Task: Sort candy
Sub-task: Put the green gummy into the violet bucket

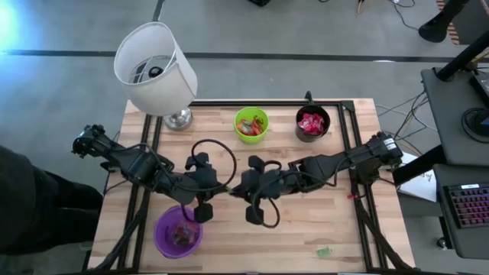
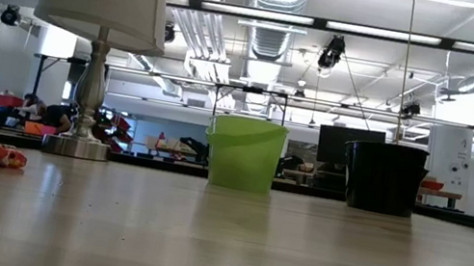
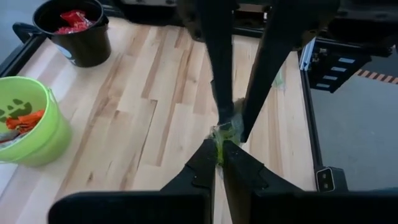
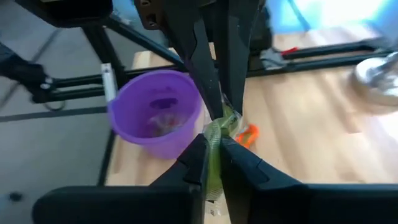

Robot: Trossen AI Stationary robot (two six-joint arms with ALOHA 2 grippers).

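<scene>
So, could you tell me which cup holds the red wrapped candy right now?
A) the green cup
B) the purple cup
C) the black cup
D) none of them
C: the high view shows a heap of red candy inside the black cup, which stands at the far right of the table, beside the green cup with mixed orange and green pieces.

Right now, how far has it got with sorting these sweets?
Partly done. Red sweets already lie in the round black cup, orange ones in the lime-green plastic cup, some in the purple cup. In hand: left gripper and right gripper both pinch one green wrapped candy. Left: an orange-red sweet and a green packet.
</scene>
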